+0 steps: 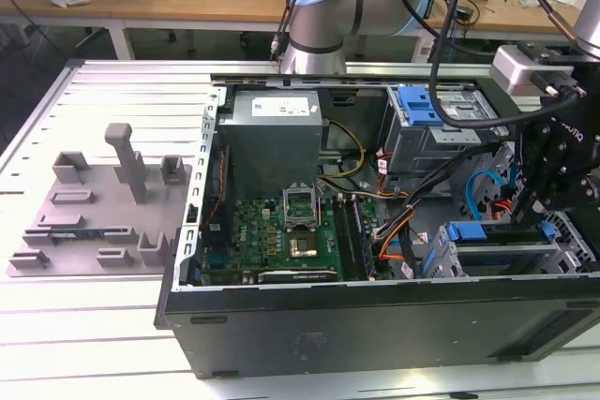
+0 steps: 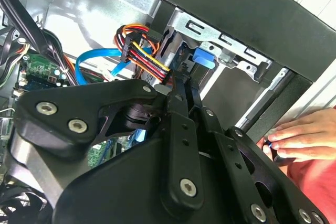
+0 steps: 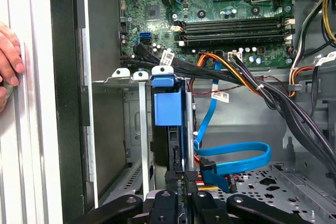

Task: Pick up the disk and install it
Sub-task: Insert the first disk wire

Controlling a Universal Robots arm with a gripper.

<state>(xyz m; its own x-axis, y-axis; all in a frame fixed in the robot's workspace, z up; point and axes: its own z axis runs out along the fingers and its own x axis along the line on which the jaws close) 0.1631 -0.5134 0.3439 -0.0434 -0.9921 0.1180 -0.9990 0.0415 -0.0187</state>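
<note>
Pincer (image 3: 177, 195) closed on disk (image 3: 169, 129) (blue rails), disk upright in drive cage (image 3: 137, 129) of case (image 1: 375, 325); hand (image 2: 302, 140) beside case.

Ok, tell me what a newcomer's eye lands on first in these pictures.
The open computer case lying on the table, its green motherboard exposed mid-case in the exterior view. In the first wrist view, the disk with bright blue rails stands in the drive cage, directly ahead of the tool. A person's hand rests outside the case wall.
</note>
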